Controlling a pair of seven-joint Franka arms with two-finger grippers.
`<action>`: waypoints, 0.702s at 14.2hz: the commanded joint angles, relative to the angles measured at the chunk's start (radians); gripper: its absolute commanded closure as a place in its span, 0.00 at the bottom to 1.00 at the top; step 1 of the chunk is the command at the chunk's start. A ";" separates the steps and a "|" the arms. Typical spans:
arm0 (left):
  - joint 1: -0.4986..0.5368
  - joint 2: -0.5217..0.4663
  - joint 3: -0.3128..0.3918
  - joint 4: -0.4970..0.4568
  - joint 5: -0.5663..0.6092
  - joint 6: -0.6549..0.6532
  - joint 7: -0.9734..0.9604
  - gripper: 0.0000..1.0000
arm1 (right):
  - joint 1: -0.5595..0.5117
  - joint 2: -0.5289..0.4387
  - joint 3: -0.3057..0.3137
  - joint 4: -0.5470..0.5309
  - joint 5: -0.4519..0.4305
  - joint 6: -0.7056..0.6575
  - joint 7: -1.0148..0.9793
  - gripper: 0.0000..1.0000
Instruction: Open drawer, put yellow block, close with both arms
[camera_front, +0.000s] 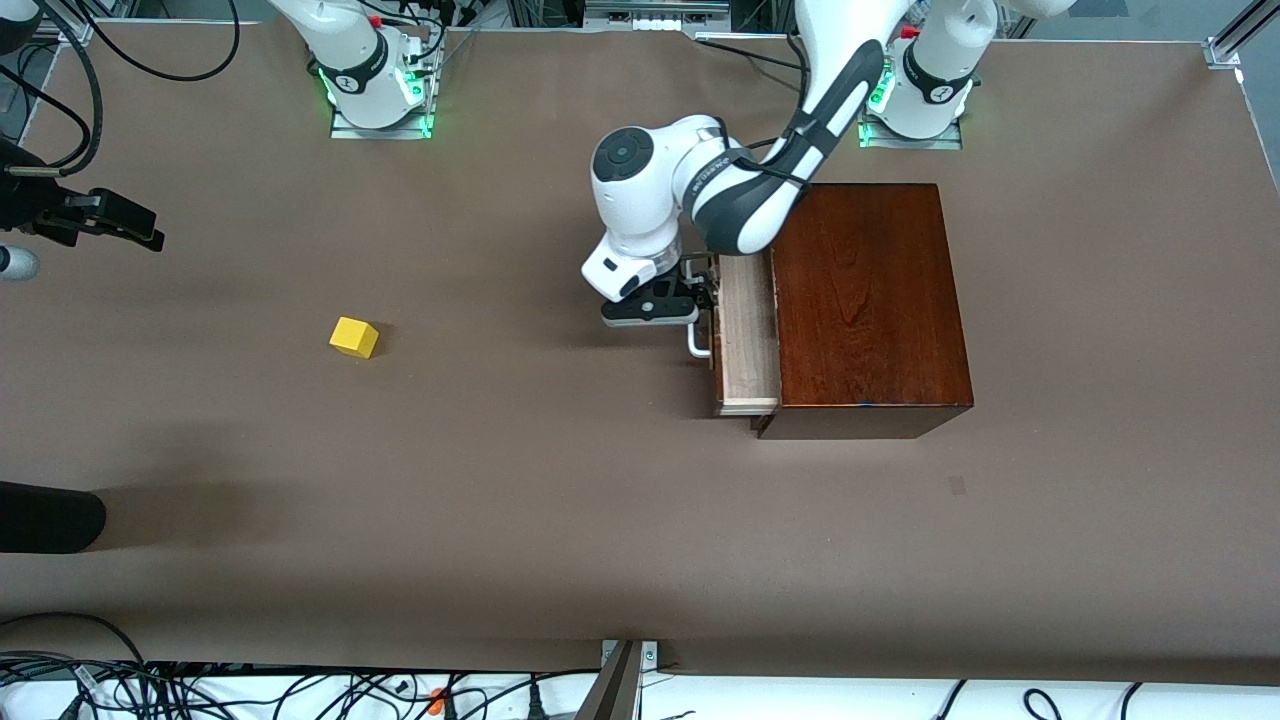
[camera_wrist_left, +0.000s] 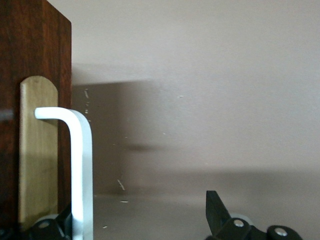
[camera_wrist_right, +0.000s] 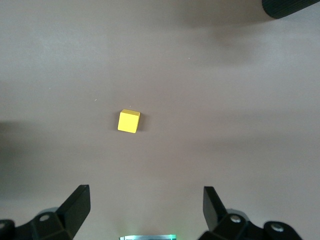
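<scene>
The dark mahogany box (camera_front: 870, 300) stands toward the left arm's end of the table. Its drawer (camera_front: 748, 330) is pulled out a little and shows pale wood. My left gripper (camera_front: 700, 288) is at the drawer's white handle (camera_front: 698, 345). In the left wrist view the handle (camera_wrist_left: 81, 170) stands between the open fingers of my left gripper (camera_wrist_left: 137, 210), close to one finger and with a wide gap to the other. The yellow block (camera_front: 354, 337) lies on the table toward the right arm's end. My right gripper (camera_front: 135, 228) hangs high and open; its wrist view (camera_wrist_right: 146, 192) shows the block (camera_wrist_right: 129, 121) below, well apart.
A black rounded object (camera_front: 45, 517) lies at the table's edge at the right arm's end, nearer the front camera than the block; it also shows in the right wrist view (camera_wrist_right: 290, 6). Cables run along the front edge. Brown table (camera_front: 520, 480) all around.
</scene>
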 joint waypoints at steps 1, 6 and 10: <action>-0.021 0.067 -0.006 0.081 -0.045 0.028 -0.010 0.00 | 0.003 0.003 -0.006 0.009 0.007 -0.004 0.007 0.00; -0.021 0.059 0.000 0.100 -0.035 -0.056 -0.007 0.00 | 0.003 0.003 -0.006 0.009 0.007 -0.004 0.007 0.00; -0.022 0.058 -0.006 0.190 -0.044 -0.248 -0.001 0.00 | 0.003 0.003 -0.006 0.009 0.007 -0.004 0.007 0.00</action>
